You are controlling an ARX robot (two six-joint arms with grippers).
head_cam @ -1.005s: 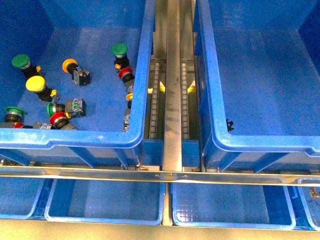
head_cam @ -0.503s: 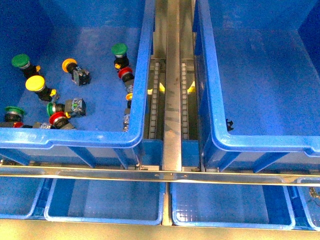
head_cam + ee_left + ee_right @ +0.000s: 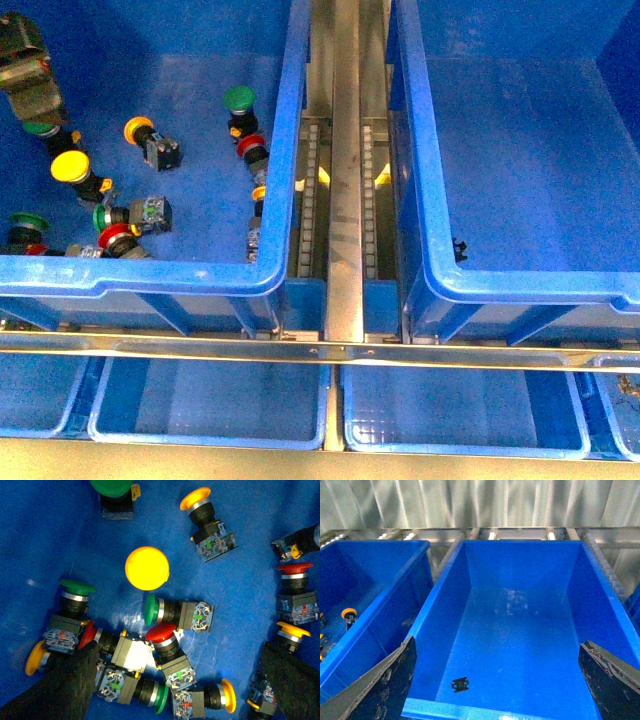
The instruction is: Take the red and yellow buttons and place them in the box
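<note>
Red and yellow buttons lie mixed with green ones in the left crate (image 3: 285,150). In the front view I see a yellow cap (image 3: 70,166), an orange-yellow one (image 3: 138,130) and red ones (image 3: 251,146) (image 3: 118,237). My left gripper (image 3: 180,652) hangs open over the pile, and a red button (image 3: 161,632) lies between its fingers, untouched. A yellow cap (image 3: 147,568) faces up just beyond. The left arm (image 3: 25,65) shows at the crate's far left corner. My right gripper (image 3: 497,645) stands open above the box (image 3: 415,150), holding nothing.
Green-capped buttons (image 3: 239,98) (image 3: 77,586) sit among the others. A small black part (image 3: 460,684) lies on the box floor. A metal roller rail (image 3: 345,170) runs between the two crates. Shallow blue trays (image 3: 210,400) line the near edge below a metal bar.
The left arm has come into the front view at the far left corner of the left crate, covering the green button there. The buttons have not moved.
</note>
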